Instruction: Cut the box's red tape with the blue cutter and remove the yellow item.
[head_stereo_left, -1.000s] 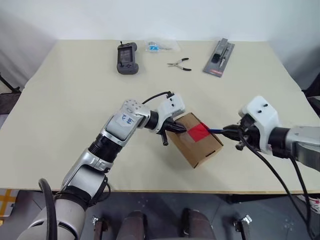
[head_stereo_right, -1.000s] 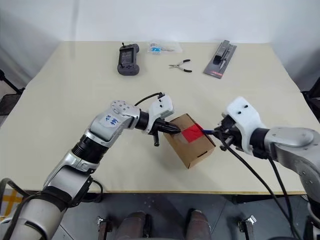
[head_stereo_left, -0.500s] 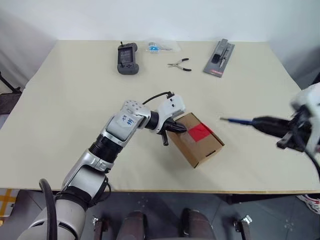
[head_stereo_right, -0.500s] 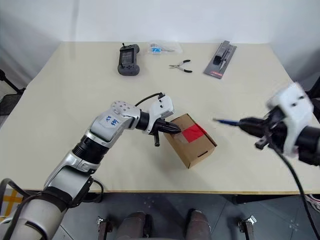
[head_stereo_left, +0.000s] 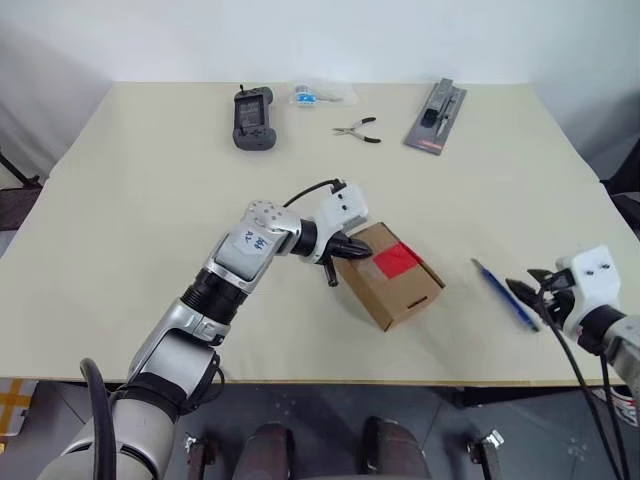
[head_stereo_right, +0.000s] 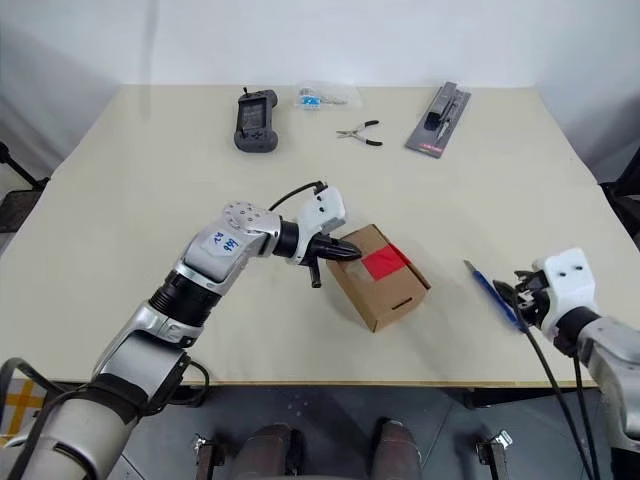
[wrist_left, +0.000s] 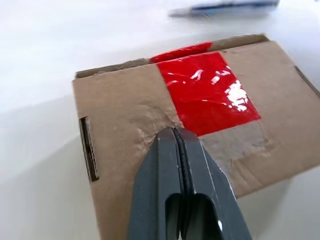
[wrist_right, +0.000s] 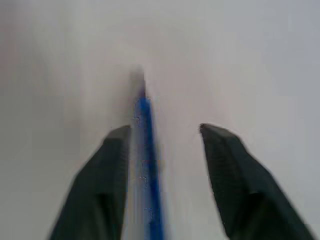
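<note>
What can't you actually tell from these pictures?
- Yellow item: no view shows inside the closed box.
- Red tape: whether it is cut through; the left wrist view shows no clear slit.
- Cutter: blurred in the right wrist view between the open right gripper fingers; contact unclear.
- Small packet at the table's far edge: too small.

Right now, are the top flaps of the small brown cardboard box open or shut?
Shut: the flaps lie flat on the small brown cardboard box under the red tape strip.

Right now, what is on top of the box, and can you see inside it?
On the box: red tape and the shut left gripper pressing its top. The flaps hide the inside.
</note>
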